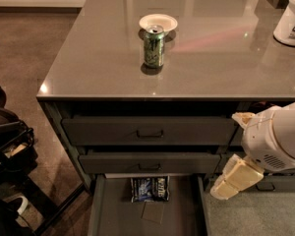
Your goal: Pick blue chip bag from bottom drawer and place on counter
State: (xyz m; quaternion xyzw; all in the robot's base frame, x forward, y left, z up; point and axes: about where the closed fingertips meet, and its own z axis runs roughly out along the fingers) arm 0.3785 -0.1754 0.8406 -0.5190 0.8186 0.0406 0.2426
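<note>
The blue chip bag (pixel 149 188) lies flat at the back of the open bottom drawer (pixel 119 219), just behind a small square patch on the drawer floor. The glossy grey-brown counter (pixel 221 58) tops the dark cabinet above it. My gripper (pixel 234 178) hangs at the right on its white arm, in front of the cabinet at the height of the lower drawers. It is to the right of the bag and a little above it, not touching it.
A green can (pixel 153 45) and a white bowl (pixel 158 22) stand on the counter's middle. A white tub (pixel 291 21) is at its far right. Two shut handled drawers (pixel 150 132) sit above the open one. Dark equipment (pixel 7 151) stands on the floor at left.
</note>
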